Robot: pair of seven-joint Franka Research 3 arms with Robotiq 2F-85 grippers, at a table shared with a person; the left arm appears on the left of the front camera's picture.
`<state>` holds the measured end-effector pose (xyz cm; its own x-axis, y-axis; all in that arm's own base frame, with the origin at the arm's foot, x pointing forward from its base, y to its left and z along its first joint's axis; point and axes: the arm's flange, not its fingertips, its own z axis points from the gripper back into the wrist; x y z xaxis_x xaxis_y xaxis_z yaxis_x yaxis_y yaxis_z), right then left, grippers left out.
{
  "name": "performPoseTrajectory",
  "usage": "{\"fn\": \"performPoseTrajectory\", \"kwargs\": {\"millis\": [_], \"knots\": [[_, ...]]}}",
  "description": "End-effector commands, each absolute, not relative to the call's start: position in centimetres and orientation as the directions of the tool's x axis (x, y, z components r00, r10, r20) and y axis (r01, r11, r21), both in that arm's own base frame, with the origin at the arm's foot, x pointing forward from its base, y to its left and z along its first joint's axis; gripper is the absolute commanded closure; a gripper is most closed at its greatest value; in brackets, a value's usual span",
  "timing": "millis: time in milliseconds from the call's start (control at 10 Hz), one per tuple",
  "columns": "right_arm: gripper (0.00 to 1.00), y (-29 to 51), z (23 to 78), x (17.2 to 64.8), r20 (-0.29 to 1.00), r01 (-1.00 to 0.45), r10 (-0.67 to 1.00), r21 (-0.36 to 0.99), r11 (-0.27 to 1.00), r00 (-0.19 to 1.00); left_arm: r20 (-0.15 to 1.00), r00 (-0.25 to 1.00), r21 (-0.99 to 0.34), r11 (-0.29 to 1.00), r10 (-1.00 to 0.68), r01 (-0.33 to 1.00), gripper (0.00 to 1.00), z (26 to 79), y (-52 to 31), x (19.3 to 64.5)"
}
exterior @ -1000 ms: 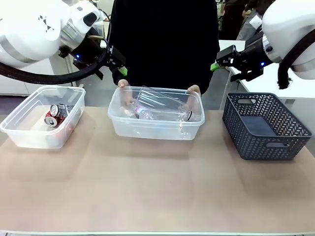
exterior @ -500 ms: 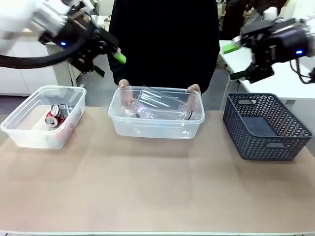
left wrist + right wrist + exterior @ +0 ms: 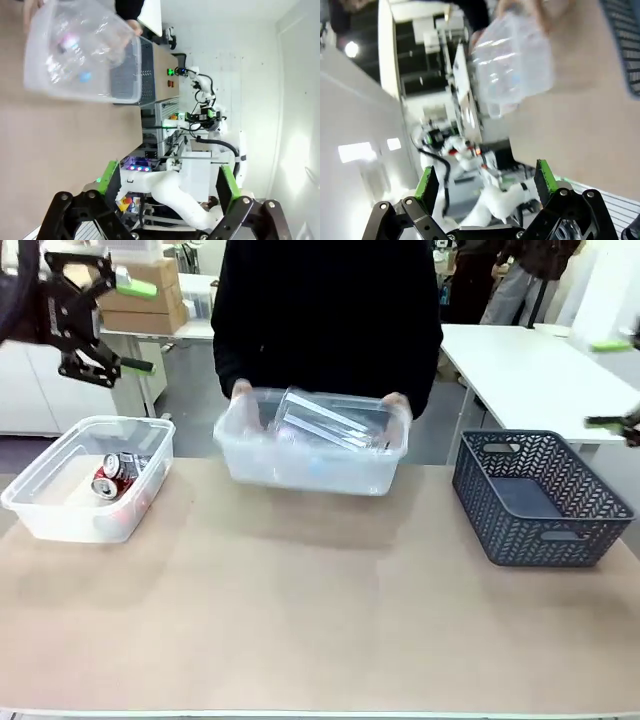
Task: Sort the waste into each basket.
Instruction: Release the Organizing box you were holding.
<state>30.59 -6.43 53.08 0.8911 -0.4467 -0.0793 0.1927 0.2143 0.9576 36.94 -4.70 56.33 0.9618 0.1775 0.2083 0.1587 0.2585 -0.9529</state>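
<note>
In the front view, a person's hands (image 3: 242,398) lift a clear tub (image 3: 310,452) of bottles (image 3: 320,425) above the table (image 3: 320,610) while cans (image 3: 112,475) sit in the left tub (image 3: 88,480) and the left gripper (image 3: 130,325) gapes empty; both wrist views show the left gripper (image 3: 165,182) and right gripper (image 3: 485,182) spread wide, holding nothing.

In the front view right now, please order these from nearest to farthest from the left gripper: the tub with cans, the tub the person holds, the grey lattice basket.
From the left gripper:
1. Tub with cans, directly below, table's left.
2. Held tub, middle.
3. Grey lattice basket, far right.
</note>
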Motion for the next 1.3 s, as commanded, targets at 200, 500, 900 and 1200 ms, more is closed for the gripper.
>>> {"fn": "performPoseTrajectory", "kwargs": {"millis": [200,500,900,1200], "knots": [[0.00,-9.1,52.5,29.9,-0.096,0.220,-0.518,0.958,0.183,0.850,0.034,0.960,-0.906,0.415,0.279,-0.088,0.00,48.7,-6.9,36.5],[0.00,-9.1,52.5,29.9,-0.096,0.220,-0.518,0.958,0.183,0.850,0.117,0.966,-0.965,0.258,0.230,0.056,0.00,51.1,-4.2,35.1],[0.00,-9.1,52.5,29.9,-0.096,0.220,-0.518,0.958,0.183,0.850,0.117,0.966,-0.965,0.258,0.230,0.056,0.00,51.1,-4.2,35.1],[0.00,-9.1,52.5,29.9,-0.096,0.220,-0.518,0.958,0.183,0.850,0.117,0.966,-0.965,0.258,0.230,0.056,0.00,51.1,-4.2,35.1]]}}
